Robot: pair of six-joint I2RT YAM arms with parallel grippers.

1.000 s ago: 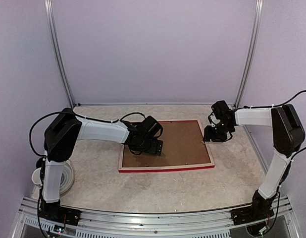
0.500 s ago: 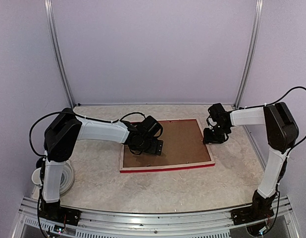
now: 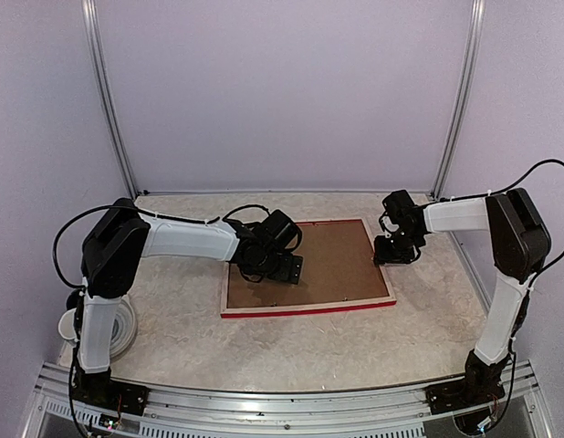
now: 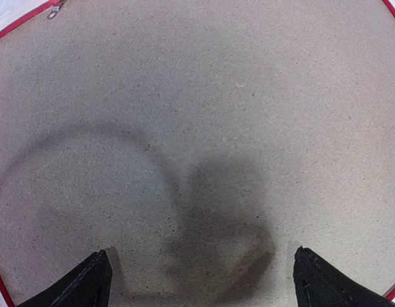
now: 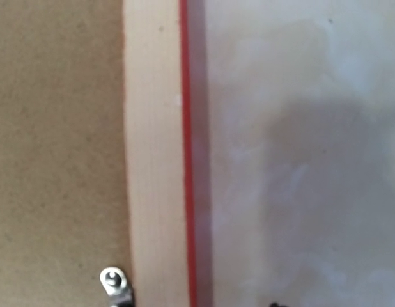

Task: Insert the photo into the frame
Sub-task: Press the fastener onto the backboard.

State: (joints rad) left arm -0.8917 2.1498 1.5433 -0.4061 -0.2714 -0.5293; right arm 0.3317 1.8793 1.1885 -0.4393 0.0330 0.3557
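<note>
Lying face down: frame (image 3: pixel 309 307) on the table (image 3: pixel 291 356), a gripper over each side

The frame rests flat near the middle of the table, pale wood back upward, with its red face showing only as a thin line along the edges. A brown board (image 3: pixel 332 260) fills its opening.

The left gripper (image 3: pixel 282 270) hangs low over the left part of the board, pointing down at it. Its wrist camera shows the two dark fingers (image 4: pixel 89 284) spread wide, one at each lower corner of the view, with bare board between them and nothing pinched. A small metal tab (image 4: pixel 55 11) sits at the board's edge beside the red rim.

The right gripper (image 3: pixel 392 251) is at the frame's right rail, about halfway along it. Its wrist camera looks straight down on the pale rail, with board to one side, table to the other, and a metal clip (image 5: pixel 114 283) at the rail's inner edge. Its jaws are partly open; whether it touches the rail cannot be told.
</note>
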